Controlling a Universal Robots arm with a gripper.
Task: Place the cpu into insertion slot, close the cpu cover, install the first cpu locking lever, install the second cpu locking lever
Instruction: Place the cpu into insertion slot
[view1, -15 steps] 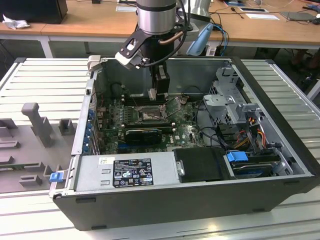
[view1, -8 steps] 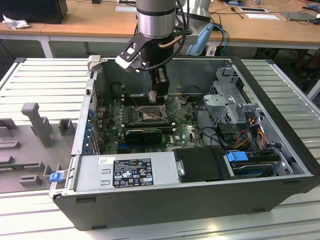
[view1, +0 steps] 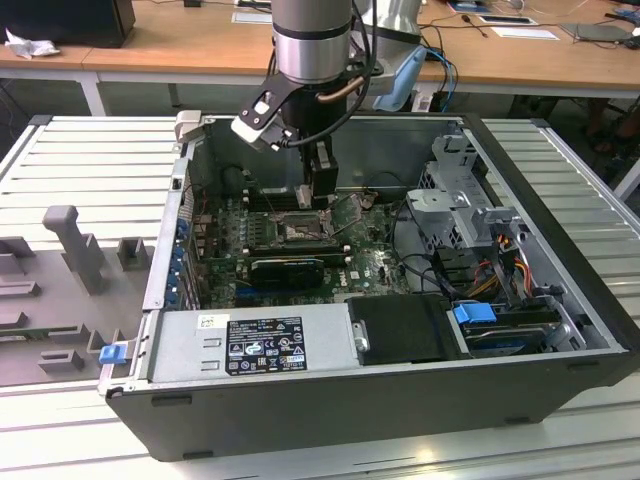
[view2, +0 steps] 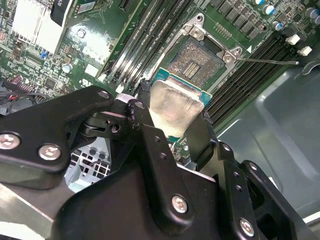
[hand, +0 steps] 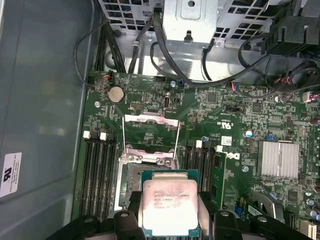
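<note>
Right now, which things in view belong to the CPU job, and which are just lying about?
Belonging to the job: square silver-grey metal cpu, held in the black hand; dark-framed square insertion slot; thin silver metal cpu cover, open.
Just there: long black memory slots; silver finned heatsink; round silver battery.
</note>
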